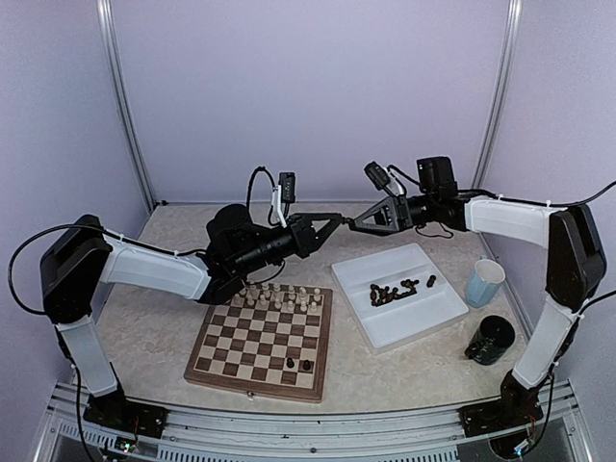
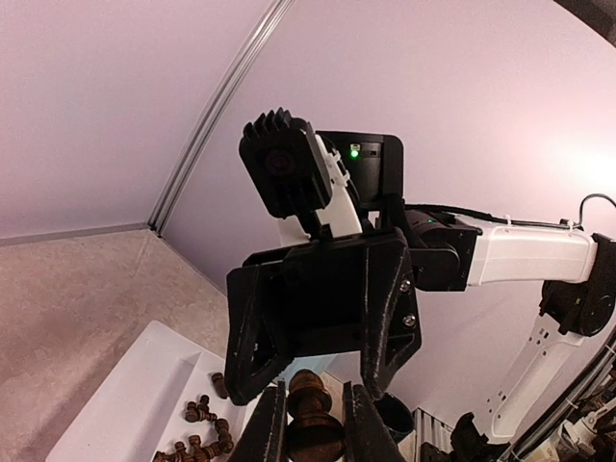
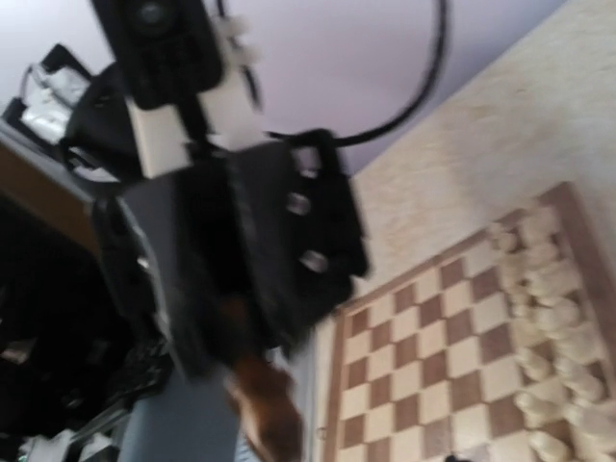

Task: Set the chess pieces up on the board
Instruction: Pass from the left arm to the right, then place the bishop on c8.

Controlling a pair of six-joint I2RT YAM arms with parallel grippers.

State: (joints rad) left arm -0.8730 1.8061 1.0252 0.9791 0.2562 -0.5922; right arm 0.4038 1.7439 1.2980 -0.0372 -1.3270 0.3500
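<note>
chess pieces [image 1: 279, 296]: cream set stands on the two far rows of the board [image 1: 260, 345]. Two dark ones [image 1: 297, 364] are on its near side. Loose dark ones [image 1: 397, 287] lie in the white tray [image 1: 409, 322] to the right of the board. One dark piece [image 2: 313, 423] is up in the air.
dark piece: pinched round its lower body between the left hand's fingers [image 2: 269, 431], head end toward the right hand. It is well above the bench [image 1: 154, 318], over the gap between board and tray.
left hand [image 1: 337, 220]: clenched on the dark piece.
left arm: rises from the near-left base, elbow high and out to the left. Forearm runs roughly level rightward past the board's far edge, tips pointing right.
right hand [image 1: 354, 224]: released. In the left wrist view its fingers [image 2: 388, 337] stand apart either side of the piece's head, not gripping it.
right arm: rises from the near-right base, elbow high by the right wall. Forearm is level and reaches left, tips pointing left.
hands: nose to nose at the same height, tips just about meeting.
right wrist view: motion-blurred. The left hand with a brown piece at its tip is readable, contact is not.
other: pale blue cup [image 1: 484, 282] and black pot [image 1: 491, 339] on the bench, right of the tray.
</note>
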